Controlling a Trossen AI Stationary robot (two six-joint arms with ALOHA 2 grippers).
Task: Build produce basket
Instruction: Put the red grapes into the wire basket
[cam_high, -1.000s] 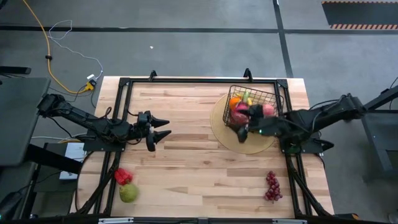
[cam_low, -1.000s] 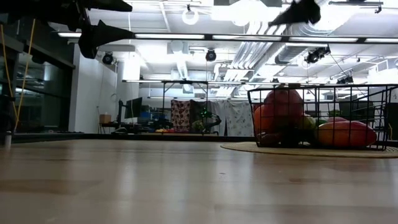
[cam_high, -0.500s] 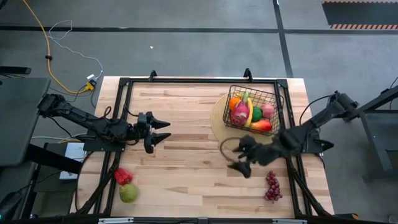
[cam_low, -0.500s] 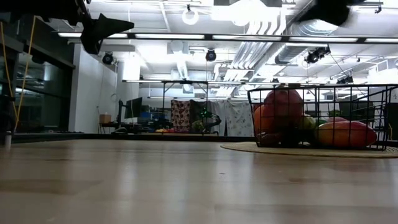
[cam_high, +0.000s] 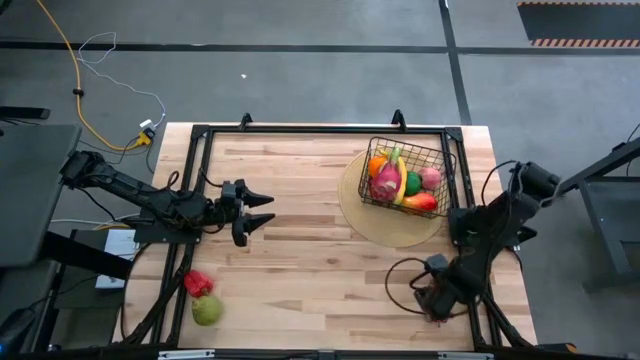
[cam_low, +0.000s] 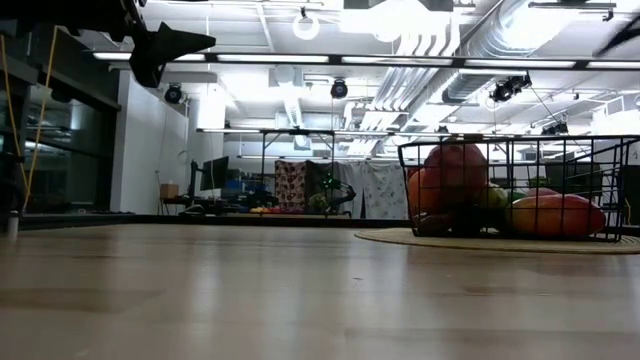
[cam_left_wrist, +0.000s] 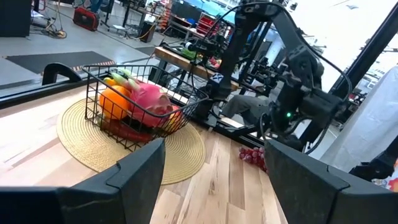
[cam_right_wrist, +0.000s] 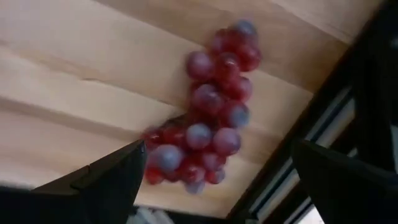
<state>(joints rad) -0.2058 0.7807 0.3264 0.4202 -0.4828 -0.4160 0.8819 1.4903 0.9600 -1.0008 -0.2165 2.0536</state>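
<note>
The black wire basket (cam_high: 405, 175) stands on a round tan mat (cam_high: 390, 225) at the far right and holds several fruits, among them an orange, a pink dragon fruit and a banana. The purple-red grapes (cam_right_wrist: 205, 134) lie on the table near its near right corner; they also show in the left wrist view (cam_left_wrist: 252, 155). My right gripper (cam_high: 433, 300) hangs open just above the grapes, fingers pointing down on either side of them. My left gripper (cam_high: 262, 208) is open and empty above the table's left half. A red pepper (cam_high: 197, 283) and a green pear (cam_high: 207, 310) lie at the near left.
The table's right edge frame (cam_right_wrist: 323, 124) runs close beside the grapes. The middle of the wooden table (cam_high: 310, 250) is bare. The low view shows the basket (cam_low: 520, 200) and the room behind the table.
My right gripper has left the basket, gone toward the table's near edge and come down over the grapes at the near right. The fruits stay in the basket.
</note>
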